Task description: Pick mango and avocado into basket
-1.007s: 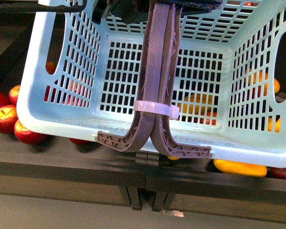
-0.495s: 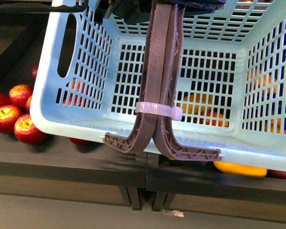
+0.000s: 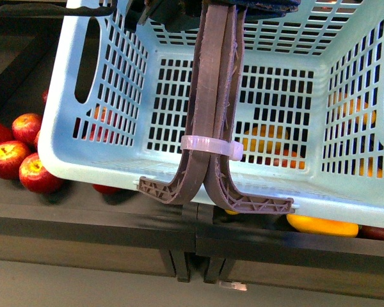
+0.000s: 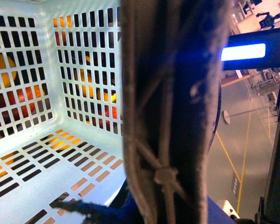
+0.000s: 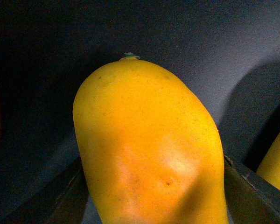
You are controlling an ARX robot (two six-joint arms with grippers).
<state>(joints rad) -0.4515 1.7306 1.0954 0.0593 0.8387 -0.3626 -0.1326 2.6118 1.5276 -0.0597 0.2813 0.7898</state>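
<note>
Dark shelf (image 3: 83,220) below basket (image 3: 83,163); red apples (image 3: 8,160) left.

Dark shelf (image 3: 115,220), red apples (image 3: 25,163) at left, yellow mango (image 3: 323,225) at right.

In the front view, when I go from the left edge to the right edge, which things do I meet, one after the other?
red apples → left end of the basket → brown gripper fingers → oranges seen through the basket's slots → yellow fruit under the basket's near rim
</note>
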